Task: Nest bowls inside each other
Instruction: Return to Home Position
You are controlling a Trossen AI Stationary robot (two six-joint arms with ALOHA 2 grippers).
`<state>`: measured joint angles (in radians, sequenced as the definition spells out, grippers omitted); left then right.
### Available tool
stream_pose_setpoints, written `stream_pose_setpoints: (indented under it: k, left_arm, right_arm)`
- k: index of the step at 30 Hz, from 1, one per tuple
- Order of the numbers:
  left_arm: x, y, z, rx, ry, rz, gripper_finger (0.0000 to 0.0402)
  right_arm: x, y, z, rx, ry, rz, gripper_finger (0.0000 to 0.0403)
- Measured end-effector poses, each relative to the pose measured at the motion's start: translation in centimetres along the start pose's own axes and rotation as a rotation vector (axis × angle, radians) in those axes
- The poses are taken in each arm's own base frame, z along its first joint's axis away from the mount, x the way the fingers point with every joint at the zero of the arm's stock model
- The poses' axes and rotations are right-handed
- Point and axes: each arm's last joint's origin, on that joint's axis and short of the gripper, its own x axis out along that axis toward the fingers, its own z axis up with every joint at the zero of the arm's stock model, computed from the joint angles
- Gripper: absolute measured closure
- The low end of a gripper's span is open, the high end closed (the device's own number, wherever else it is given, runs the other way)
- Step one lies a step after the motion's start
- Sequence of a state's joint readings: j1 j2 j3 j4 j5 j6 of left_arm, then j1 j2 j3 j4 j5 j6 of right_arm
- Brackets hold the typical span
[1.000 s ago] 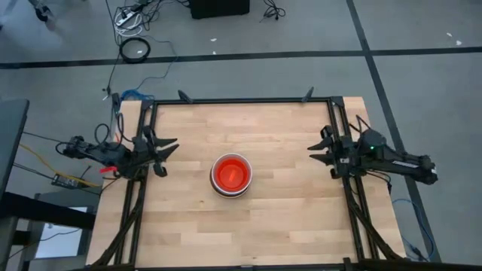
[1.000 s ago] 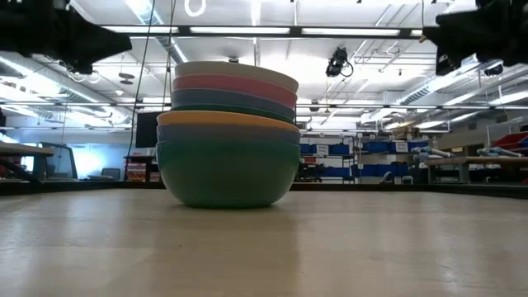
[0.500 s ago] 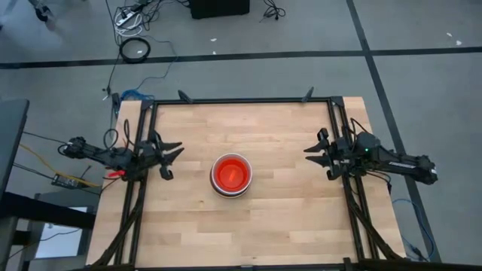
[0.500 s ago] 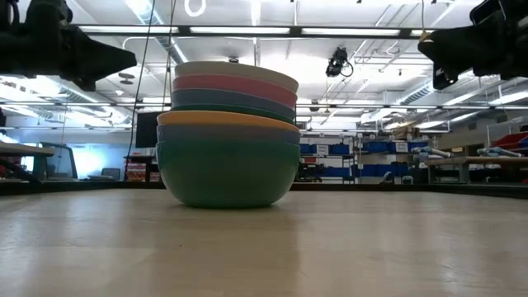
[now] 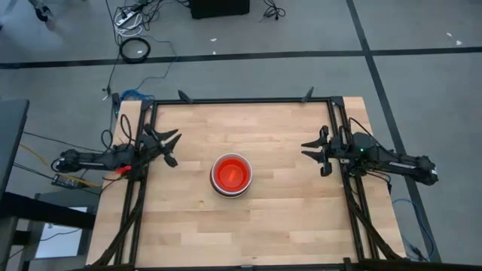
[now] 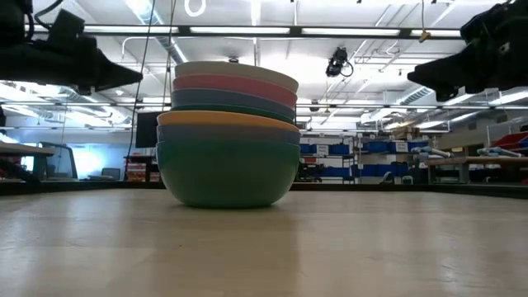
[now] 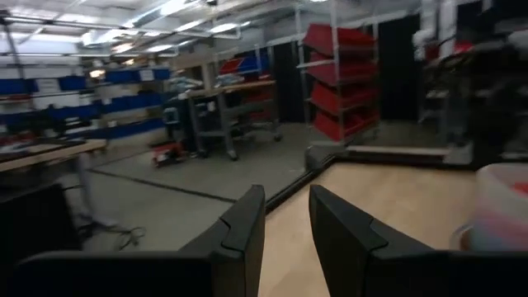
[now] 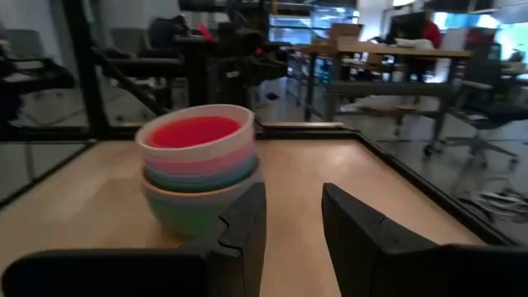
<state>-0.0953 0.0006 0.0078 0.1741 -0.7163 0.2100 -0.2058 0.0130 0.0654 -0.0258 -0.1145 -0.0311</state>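
The bowls (image 5: 231,174) stand nested in one stack at the table's middle. The teal bowl (image 6: 228,172) sits at the bottom on the wood. Orange, blue, pink and white rims (image 6: 235,73) show above it, and the red bowl (image 8: 195,130) lies innermost on top. My left gripper (image 5: 173,148) hangs open above the table's left side, well clear of the stack. My right gripper (image 5: 310,154) hangs open above the right side, pointing at the stack from a distance. Both (image 7: 286,221) (image 8: 293,219) have nothing between their fingers.
A black frame (image 5: 241,100) runs around the wooden table (image 5: 248,226). Bare wood lies on all sides of the stack. Beyond the table are a grey floor with cables (image 5: 135,49), shelves and workbenches.
Both grippers have sunk a little over the table's sides. My left gripper has swung so that it points more toward the far edge, and my right has crept toward the stack. Their finger gaps are unchanged and the stack has not moved.
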Motion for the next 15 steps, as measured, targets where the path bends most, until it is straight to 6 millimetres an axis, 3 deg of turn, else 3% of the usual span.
stream_pose_setpoints:
  k: [15]
  left_arm:
    - [0.54,0.55,-0.77,-0.010,0.044,-0.024,0.0296]
  right_arm:
    - [-0.08,-0.66,-0.24,-0.025,0.027,-0.077,0.0295]
